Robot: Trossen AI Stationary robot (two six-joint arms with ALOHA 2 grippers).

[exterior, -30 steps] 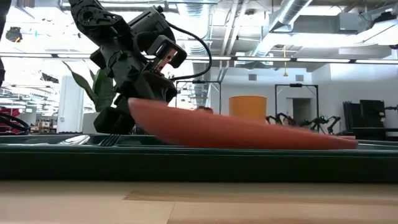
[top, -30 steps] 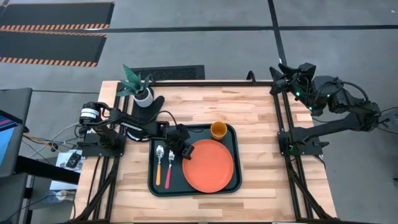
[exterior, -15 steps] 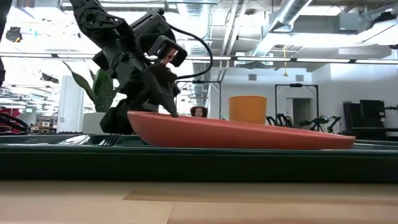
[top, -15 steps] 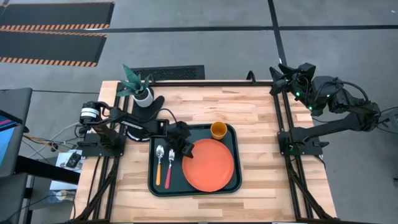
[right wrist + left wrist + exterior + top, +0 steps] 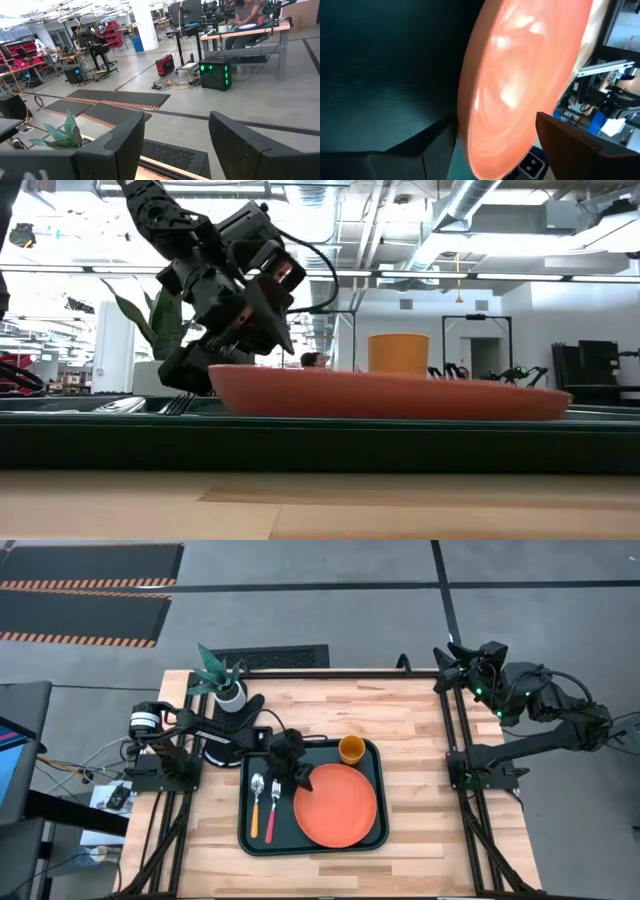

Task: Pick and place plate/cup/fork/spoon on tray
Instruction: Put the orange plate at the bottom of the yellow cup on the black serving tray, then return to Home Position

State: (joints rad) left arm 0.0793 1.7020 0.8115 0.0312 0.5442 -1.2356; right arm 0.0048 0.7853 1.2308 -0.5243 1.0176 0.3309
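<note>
The plate (image 5: 336, 804) has come down: 1 second ago its left edge was tipped up off the tray (image 5: 251, 835) in the left hand (image 5: 296, 777); now it lies flat and level in the tray. The left hand has let go, its fingers spread, and has lifted and drawn back slightly toward the tray's far edge, now with a finger still on each side of the plate's left rim.
</note>
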